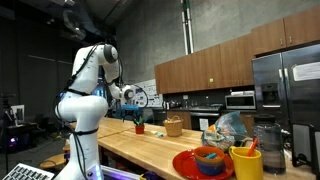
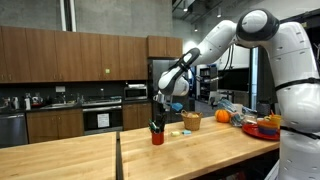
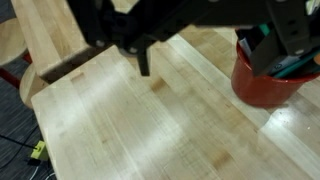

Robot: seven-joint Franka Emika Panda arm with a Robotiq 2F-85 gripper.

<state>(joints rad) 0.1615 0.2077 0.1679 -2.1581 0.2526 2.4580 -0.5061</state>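
A red cup [image 3: 262, 78] holding dark pens stands on the wooden table [image 3: 150, 130] at the right of the wrist view. My gripper [image 3: 222, 60] comes in from the top there, open and empty. One dark finger [image 3: 143, 62] hangs over bare wood and the other finger [image 3: 296, 40] is over the cup's rim. In both exterior views the gripper [image 1: 135, 101] [image 2: 160, 106] hovers a little above the red cup [image 1: 139, 128] [image 2: 157, 136], not touching it.
A tan basket [image 1: 173, 126], a red plate [image 1: 188, 166], a blue bowl [image 1: 210, 159] and a yellow cup [image 1: 246, 163] sit further along the table. An orange [image 2: 222, 116], a yellow block and a light blue block lie beyond the cup. The table's edge [image 3: 35, 95] is close at left.
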